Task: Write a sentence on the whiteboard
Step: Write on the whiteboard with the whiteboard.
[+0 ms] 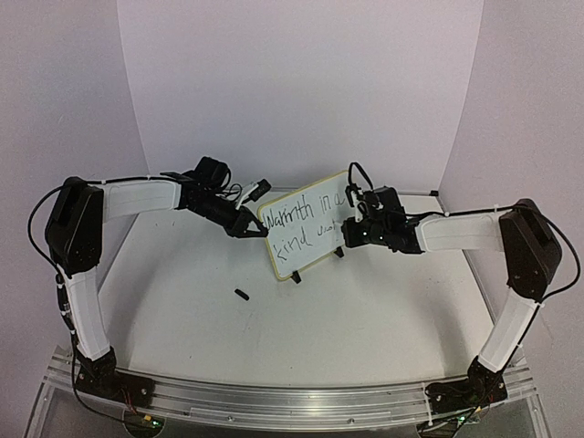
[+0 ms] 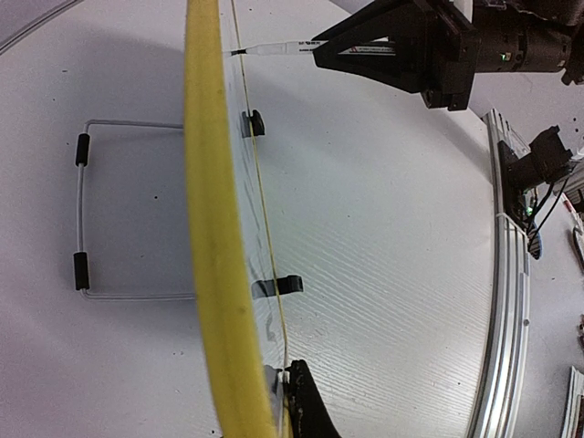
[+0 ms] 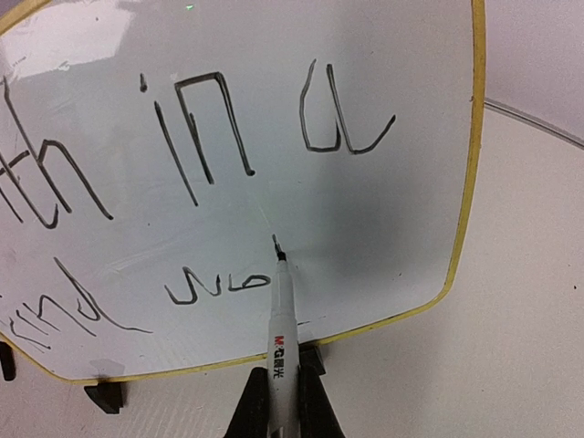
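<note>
On the white worktop [image 1: 365, 301] stands the whiteboard [image 1: 315, 239], its edge clamped by the left gripper [image 1: 246, 228]. The right gripper [image 1: 349, 233] grips the marker [image 3: 283, 338]. The sentence [image 1: 301, 212] seems nearly done, with line 2's last word unfinished.

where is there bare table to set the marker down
The widest bare table lies in front of the whiteboard, between its feet and the arm bases, right of the small black object. The near-left stretch beside it is free. Around the board it is crowded: the left tool grips its edge, the right tool holds the marker against it.
</note>
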Tool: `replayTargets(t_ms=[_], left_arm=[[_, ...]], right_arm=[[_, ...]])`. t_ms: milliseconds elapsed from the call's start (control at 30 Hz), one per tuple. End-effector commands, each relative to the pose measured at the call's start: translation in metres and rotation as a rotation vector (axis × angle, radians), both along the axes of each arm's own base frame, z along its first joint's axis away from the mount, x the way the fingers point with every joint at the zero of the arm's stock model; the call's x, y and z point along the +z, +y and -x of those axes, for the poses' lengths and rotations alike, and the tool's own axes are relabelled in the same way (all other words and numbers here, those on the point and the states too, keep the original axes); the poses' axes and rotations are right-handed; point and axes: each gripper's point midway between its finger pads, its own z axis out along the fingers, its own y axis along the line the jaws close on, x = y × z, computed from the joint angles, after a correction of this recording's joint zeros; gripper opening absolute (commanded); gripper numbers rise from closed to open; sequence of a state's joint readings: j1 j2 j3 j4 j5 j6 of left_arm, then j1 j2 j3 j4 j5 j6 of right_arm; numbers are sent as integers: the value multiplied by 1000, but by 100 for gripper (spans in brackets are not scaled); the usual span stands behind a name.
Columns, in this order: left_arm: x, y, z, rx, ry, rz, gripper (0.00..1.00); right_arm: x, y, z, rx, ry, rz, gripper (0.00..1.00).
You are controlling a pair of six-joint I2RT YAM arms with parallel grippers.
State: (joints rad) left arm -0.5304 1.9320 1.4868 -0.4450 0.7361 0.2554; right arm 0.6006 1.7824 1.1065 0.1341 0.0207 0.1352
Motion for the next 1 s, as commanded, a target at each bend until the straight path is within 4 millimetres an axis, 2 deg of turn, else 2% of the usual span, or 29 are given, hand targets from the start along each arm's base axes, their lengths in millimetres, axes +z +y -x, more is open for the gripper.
replayTargets(t_ms=[0,200,400,633,767,967], left_arm=[[-56,2,35,-40,162,-141,0],[-56,2,35,-40,161,-141,0],[-55,2,35,-40,159,-140,0],[-56,2,35,-40,160,-142,0],[-56,2,35,-40,160,-142,0],[-55,1,35,-39,159,-140,0]], right_arm=[[3,-2,-8,-30,-25,4,0],[13,-3,-15,-59,-59,-11,0],[13,-10,-20,-102,-70,4,0],[9,-8,-19,-93,-59,-1,0],[15,-12,-12,-95,-59,-16,0],[33,-26,8,-101,-66,-30,0]])
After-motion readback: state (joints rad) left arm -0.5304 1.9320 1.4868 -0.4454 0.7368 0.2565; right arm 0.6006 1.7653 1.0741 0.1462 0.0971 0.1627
